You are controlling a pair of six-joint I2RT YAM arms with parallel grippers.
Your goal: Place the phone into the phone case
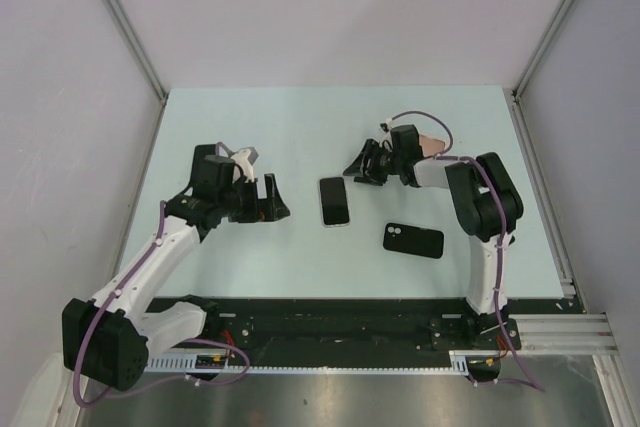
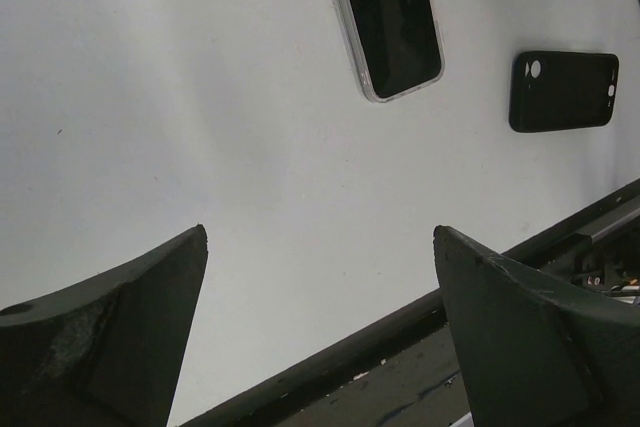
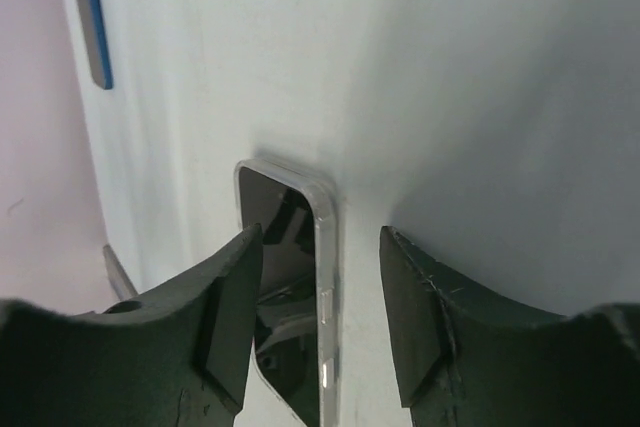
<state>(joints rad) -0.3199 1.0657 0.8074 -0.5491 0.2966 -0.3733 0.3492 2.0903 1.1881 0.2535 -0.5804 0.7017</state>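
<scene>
So the black-screened phone with the clear, silvery rim (image 1: 335,202) is lying flat on the pale blue table (image 1: 300,117), roughly mid-table. The black rubbery phone case with the camera cutout (image 1: 413,240) sits apart from it, a bit nearer and to the right. Nothing's in the case yet.

The right gripper (image 1: 358,171) hangs low over the phone's far end with its jaws parted. From its wrist cam one long edge of the phone shows in the gap, but it isn't clamped on anything. The left gripper (image 1: 268,197) is off to the phone's left, jaws spread wide, holding nothing.

My worry: a thin phone flat on a smooth table gives the fingers barely any edge to bite, so closing could just shove or spin it instead of lifting it. Also nothing pins the case, so pressing the phone in could skate it away or seat only one corner.
</scene>
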